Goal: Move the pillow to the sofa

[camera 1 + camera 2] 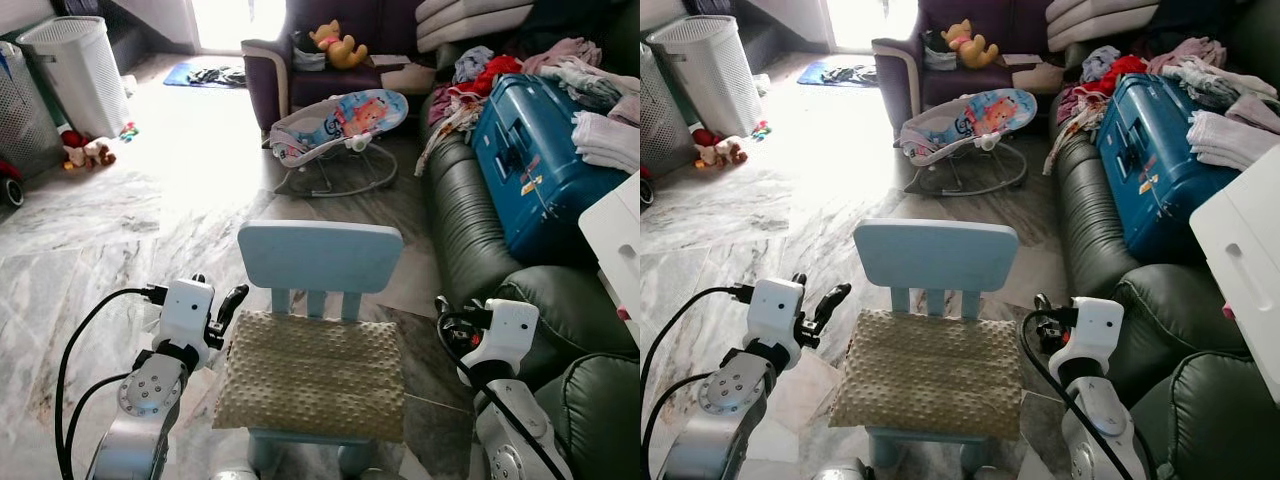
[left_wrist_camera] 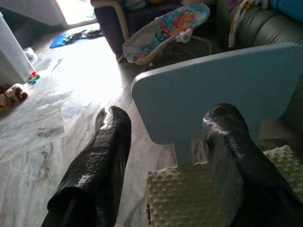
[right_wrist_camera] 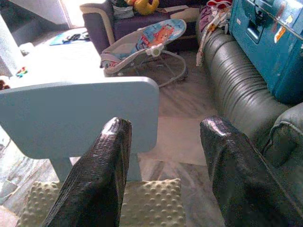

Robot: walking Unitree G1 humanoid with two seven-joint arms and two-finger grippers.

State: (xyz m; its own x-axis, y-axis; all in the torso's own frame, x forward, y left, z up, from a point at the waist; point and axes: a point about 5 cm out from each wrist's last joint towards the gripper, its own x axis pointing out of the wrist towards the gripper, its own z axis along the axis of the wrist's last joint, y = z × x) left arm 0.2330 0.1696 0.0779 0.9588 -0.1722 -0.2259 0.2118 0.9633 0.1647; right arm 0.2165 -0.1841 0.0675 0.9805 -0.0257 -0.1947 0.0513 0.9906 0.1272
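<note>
Olive-green and nubbly, the pillow (image 1: 312, 374) lies flat on the seat of a small pale-blue child's chair (image 1: 320, 256), directly in front of the robot — nothing of the move is done yet, by the look of it. It has not been lifted, and neither claw touches it.

On the left, the left gripper (image 1: 232, 303) hovers just beside the pillow's far-left corner; its wrist view shows the two black fingers (image 2: 102, 156) spread apart with nothing between them, aimed over the pillow's edge toward the chair back. On the right, the right gripper (image 3: 163, 165) sits near the pillow's right edge, and its own camera shows the fingers likewise parted and empty, the pillow corner below them. So what remains is the whole job: close on the pillow, raise it off the seat, carry it right and set it down.

The dark green leather sofa (image 1: 470, 215) stands just to the right of the chair, but much of its seat is taken — a blue suitcase (image 1: 530, 160) lies across it, with heaps of clothes (image 1: 600, 105) on and behind that. The nearest cushion looks like the likeliest free spot. Further off, a baby bouncer (image 1: 335, 125) and a white laundry basket (image 1: 75, 70) stand well apart from the work.
</note>
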